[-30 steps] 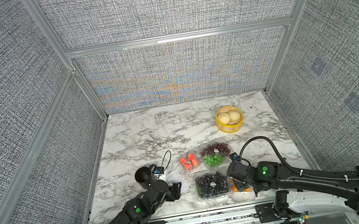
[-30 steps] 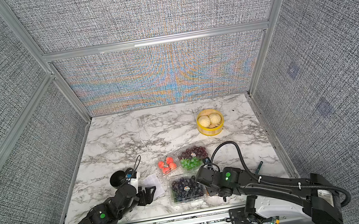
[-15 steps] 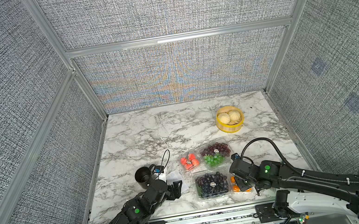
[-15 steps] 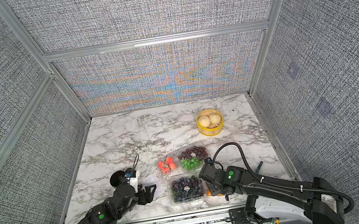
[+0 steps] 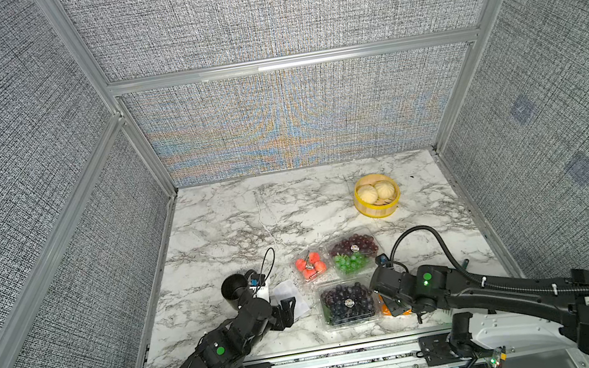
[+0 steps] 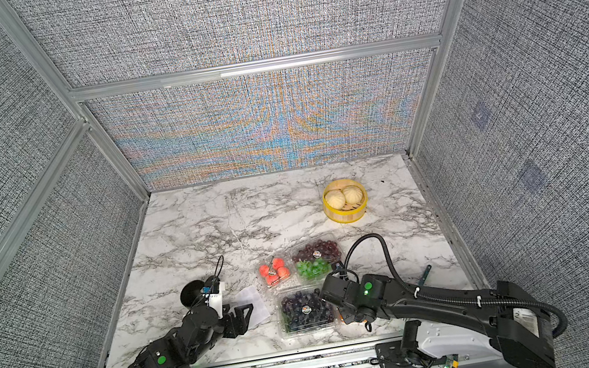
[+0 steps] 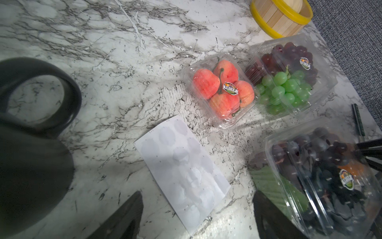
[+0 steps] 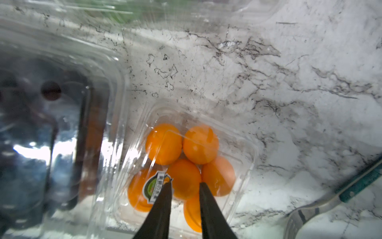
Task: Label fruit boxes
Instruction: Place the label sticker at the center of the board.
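Four clear fruit boxes sit at the front of the marble table. They hold red fruit [image 5: 310, 266], purple and green grapes [image 5: 354, 253], dark grapes [image 5: 347, 302] and small oranges [image 8: 186, 161]. The first three each carry a round label. My right gripper [image 8: 185, 184] hovers over the orange box and hides most of it in both top views. Its jaws stand a little apart with nothing between them. A green label [image 8: 156, 186] lies against the lid at one fingertip. My left gripper [image 7: 197, 198] is open above the white sticker sheet [image 7: 182, 165].
A yellow bamboo steamer [image 5: 376, 196] with pale buns stands at the back right. A black cup [image 5: 233, 290] is beside my left wrist. A fork with a teal handle [image 8: 330, 198] lies to the right of the orange box. The table's front edge is close.
My right gripper's jaws have narrowed over the orange box, and it has shifted slightly towards the front. The left arm has moved slightly.
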